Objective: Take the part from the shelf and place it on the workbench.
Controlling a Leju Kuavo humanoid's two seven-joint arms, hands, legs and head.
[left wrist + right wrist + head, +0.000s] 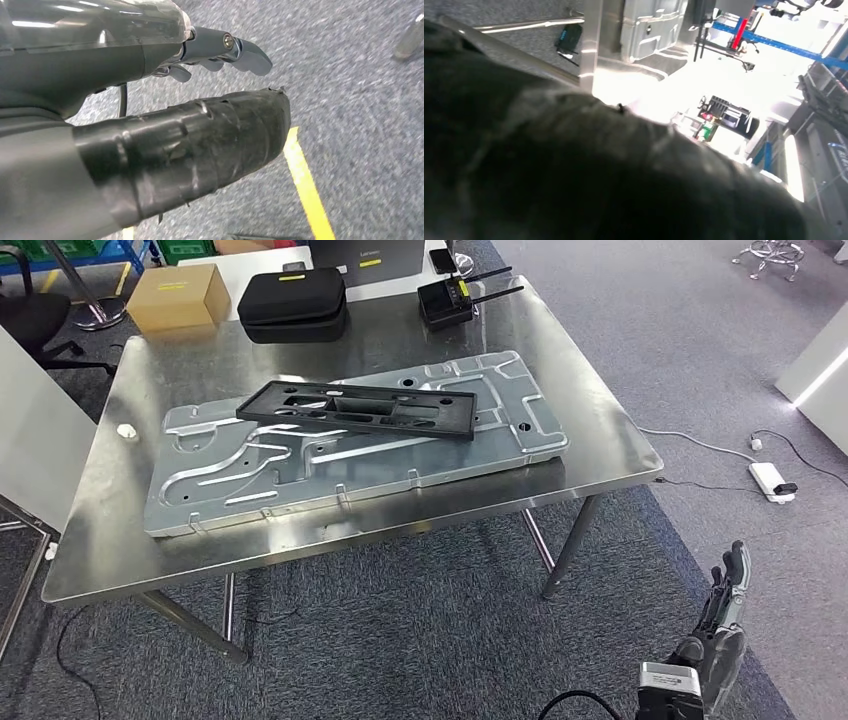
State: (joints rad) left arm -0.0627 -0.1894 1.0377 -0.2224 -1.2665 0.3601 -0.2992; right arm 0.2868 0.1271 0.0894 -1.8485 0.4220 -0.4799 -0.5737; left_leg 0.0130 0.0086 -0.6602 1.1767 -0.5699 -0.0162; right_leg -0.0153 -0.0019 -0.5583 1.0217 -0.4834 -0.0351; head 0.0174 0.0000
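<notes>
A long black plastic frame part [358,408] lies flat on top of a large silver stamped metal panel [250,475], which rests on the steel workbench [130,540]. My right hand [720,620] hangs low over the carpet to the right of the bench, fingers stretched out, holding nothing. In the right wrist view its dark thumb [574,175] is a blur up close, with the silver panel [651,25] beyond. My left hand [190,150] hangs over grey carpet, its tape-wrapped thumb apart from the fingers [225,47], nothing between them.
At the back of the bench stand a black zip case [293,303], a cardboard box [180,295] and a black radio unit with antennas [447,300]. A white power strip [770,480] with cables lies on the floor at right. A white board [35,440] stands at left.
</notes>
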